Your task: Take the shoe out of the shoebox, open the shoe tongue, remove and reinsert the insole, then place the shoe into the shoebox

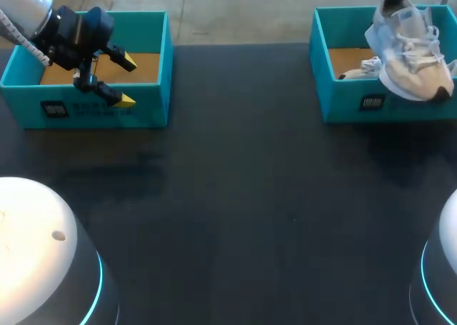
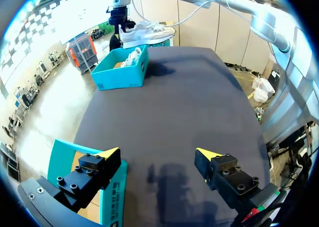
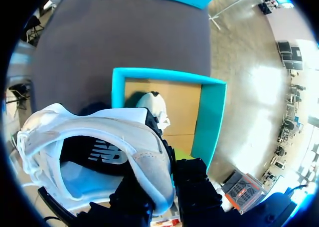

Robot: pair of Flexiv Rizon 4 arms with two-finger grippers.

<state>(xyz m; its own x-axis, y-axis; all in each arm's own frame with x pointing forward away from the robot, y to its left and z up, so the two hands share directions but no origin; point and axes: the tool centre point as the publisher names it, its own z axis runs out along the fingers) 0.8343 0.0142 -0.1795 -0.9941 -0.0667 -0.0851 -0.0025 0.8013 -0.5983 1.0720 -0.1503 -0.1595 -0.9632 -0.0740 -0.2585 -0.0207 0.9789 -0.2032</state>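
On the table point(image 1: 235, 182), right side: teal shoebox point(image 1: 323, 89) had a second shoe point(image 1: 360, 69) inside.
White sneaker point(image 1: 410, 53): hung above that box; tongue, insole and return were left to do.
Right gripper point(image 3: 169, 174): clamped on the sneaker's heel.
Left gripper point(image 1: 120, 80): wide open, empty, over left shoebox point(image 1: 86, 112).

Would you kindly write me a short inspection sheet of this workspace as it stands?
surface: dark table.
job's things: white shoe held above the right shoebox, a second shoe lying inside it; left shoebox shows only its brown floor.
clutter: nothing seen.
pincers: left pincer open over the left shoebox's front wall; right pincer shut on the white shoe's heel.
cables: ribbed lead along the left arm.
surroundings: two white arm bases at the near edge.
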